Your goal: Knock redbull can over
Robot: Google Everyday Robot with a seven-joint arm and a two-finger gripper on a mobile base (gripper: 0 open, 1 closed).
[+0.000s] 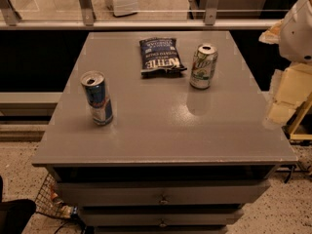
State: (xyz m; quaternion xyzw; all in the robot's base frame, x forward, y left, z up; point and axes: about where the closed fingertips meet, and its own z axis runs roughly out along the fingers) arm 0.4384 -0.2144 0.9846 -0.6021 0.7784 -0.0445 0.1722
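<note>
The redbull can (97,98) is slim, blue and silver with a red mark and a silver top. It stands upright on the left part of the grey table (161,130). My gripper (282,106) is at the right edge of the view, beside the table's right side, below the white arm (300,28). It is far from the redbull can, roughly a table's width to its right, and touches nothing that I can see.
A wider white-and-green can (204,66) stands upright at the back right of the table. A dark blue chip bag (161,56) lies at the back centre. Drawers (163,196) are below the tabletop. A railing (146,18) runs behind the table.
</note>
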